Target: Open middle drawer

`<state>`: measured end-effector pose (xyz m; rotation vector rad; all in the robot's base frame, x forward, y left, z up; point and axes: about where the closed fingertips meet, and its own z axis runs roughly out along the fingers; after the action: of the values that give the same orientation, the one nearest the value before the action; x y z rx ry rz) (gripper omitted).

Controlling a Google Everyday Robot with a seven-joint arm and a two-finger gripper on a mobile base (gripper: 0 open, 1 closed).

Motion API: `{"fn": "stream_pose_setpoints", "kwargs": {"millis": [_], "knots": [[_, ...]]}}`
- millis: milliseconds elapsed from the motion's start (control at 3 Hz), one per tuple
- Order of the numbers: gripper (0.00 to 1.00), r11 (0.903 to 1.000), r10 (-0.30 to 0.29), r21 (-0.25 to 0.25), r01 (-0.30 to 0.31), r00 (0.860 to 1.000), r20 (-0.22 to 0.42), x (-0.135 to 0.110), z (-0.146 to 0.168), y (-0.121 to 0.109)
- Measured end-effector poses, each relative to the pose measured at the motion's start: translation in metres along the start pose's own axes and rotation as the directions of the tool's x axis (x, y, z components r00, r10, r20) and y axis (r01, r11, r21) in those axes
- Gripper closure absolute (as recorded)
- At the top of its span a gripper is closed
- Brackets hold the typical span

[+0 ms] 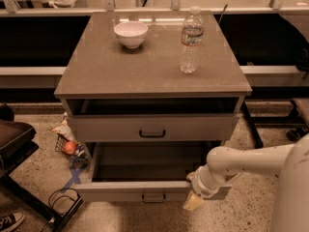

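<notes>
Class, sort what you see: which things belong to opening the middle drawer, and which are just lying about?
For the job: middle drawer, pulled out; tool, at the right end of the drawer's front.
Lying about: bowl and water bottle on the cabinet top; apple in a wire basket and shoe on the floor.

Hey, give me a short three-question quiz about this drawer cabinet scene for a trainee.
1. True or false: the middle drawer is pulled out.
2. What stands on the cabinet top with the white bowl? A) mug B) water bottle C) can
3. The gripper sits by the right end of which drawer's front panel?
Key: 1 true; 2 B; 3 the middle drawer.
</notes>
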<state>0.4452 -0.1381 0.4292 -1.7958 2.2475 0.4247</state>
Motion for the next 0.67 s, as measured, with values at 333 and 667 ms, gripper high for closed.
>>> {"fn": "stream_pose_setpoints", "kwargs": {"millis": [333,667], "knots": [[0.63,0.9936,0.093,-0.053,-0.100,0.989,-0.118,0.0249,-0.0148,0.0486],[0.87,0.9933,0.095,-0.054,-0.103,0.988,-0.121,0.0251,-0.0152,0.0481]]}}
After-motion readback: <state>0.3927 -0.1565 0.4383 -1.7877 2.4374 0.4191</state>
